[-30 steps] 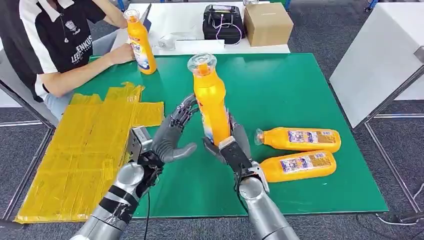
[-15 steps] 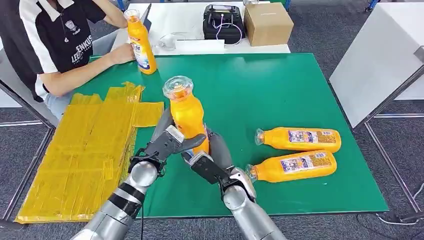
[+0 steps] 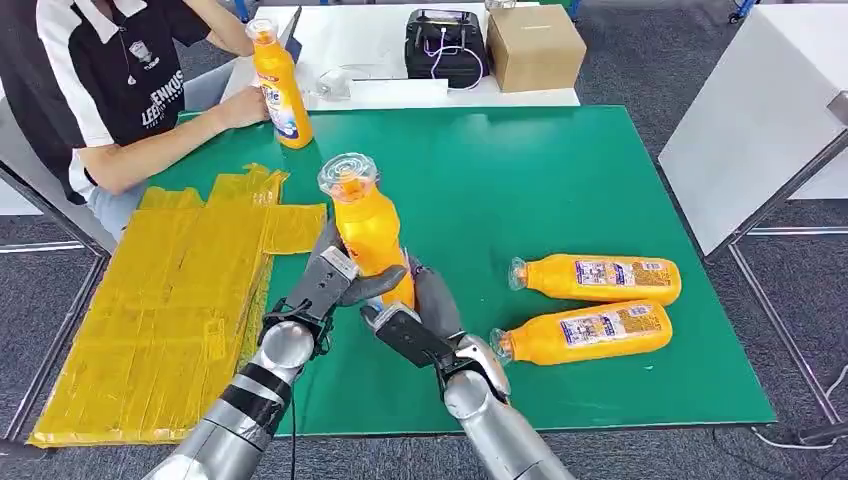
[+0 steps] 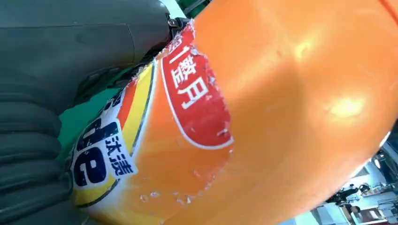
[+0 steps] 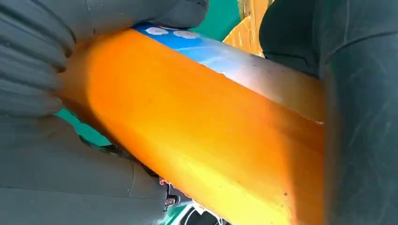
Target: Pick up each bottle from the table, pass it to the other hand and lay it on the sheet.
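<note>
Head view first: an orange bottle (image 3: 370,235) is up in the air over the green desk (image 3: 560,170), just beside the edge of the yellow sheet (image 3: 170,300). Its long axis runs close to vertical, clear cap on top, with the cap end leaning a bit toward the sheet side. Both hands are on it at once: the left robot hand (image 3: 335,280) is just starting to close its fingers around the middle of the body from the sheet side, and the right robot hand (image 3: 420,325) grips the base end from below and the other side. Two more orange bottles (image 3: 597,278) (image 3: 585,332) lie flat on the desk off to the robot's right, one just beside the other, long axes running across the desk with caps pointing toward the middle. A person (image 3: 110,80) sits at the far corner with a hand on another upright bottle (image 3: 278,85). There's a cardboard box (image 3: 535,45) and a black device (image 3: 447,45) on the white table behind. Left wrist view: the held bottle's label is pressed right up against the grey palm, but that hand is not yet closed tight on it. Right wrist view: the orange body runs diagonally between grey fingers on both sides, firmly clamped.
</note>
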Robot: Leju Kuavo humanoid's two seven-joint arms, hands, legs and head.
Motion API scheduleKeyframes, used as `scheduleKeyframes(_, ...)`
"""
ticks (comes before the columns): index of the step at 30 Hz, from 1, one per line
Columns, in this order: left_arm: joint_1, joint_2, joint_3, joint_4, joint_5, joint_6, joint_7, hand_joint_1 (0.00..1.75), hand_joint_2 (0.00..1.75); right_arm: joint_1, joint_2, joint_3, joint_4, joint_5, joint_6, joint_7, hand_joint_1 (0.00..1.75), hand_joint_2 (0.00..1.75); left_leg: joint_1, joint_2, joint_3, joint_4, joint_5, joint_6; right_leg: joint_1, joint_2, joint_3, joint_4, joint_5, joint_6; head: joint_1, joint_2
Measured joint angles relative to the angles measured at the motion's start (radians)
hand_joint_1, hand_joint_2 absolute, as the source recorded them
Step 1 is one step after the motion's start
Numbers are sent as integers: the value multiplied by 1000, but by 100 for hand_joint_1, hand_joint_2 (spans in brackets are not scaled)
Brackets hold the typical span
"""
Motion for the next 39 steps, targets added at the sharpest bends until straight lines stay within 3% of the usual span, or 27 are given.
scheduleKeyframes(8,1,-2,11,3,26,-15,-9,175,175,-3,2,0,11,0,-6,-2,175,175,0,0,0,0,0,0,0,0,0,0,0,0,0,0)
scheduleKeyframes(23,-4,-7,59,17,248,-204,-12,175,175,-2,9,14,24,-2,-42,-18,175,175,0,0,0,0,0,0,0,0,0,0,0,0,0,0)
scheduleKeyframes(24,-4,-8,65,19,289,-230,-3,175,175,-1,9,14,24,-4,-44,-19,159,175,0,0,0,0,0,0,0,0,0,0,0,0,0,0)
scheduleKeyframes(25,-5,-8,73,21,323,-253,4,175,175,-1,9,15,23,-4,-47,-21,42,175,0,0,0,0,0,0,0,0,0,0,0,0,0,0)
scheduleKeyframes(26,-6,-9,82,25,358,-276,11,175,175,-1,9,15,22,-5,-52,-24,0,175,0,0,0,0,0,0,0,0,0,0,0,0,0,0)
scheduleKeyframes(31,-27,-10,126,43,484,-315,32,175,175,34,3,19,-15,-18,-62,-47,0,175,0,0,0,0,0,0,0,0,0,0,0,0,0,0)
scheduleKeyframes(35,-34,2,134,28,314,-105,-4,175,175,92,-14,20,-117,-65,-25,-49,0,175,0,0,-1,0,0,0,0,0,0,0,0,0,0,0)
scheduleKeyframes(39,-38,50,145,-18,-25,188,26,175,175,164,-44,20,-257,-95,6,-56,0,175,0,0,-1,0,0,0,0,0,-1,0,0,0,0,0)
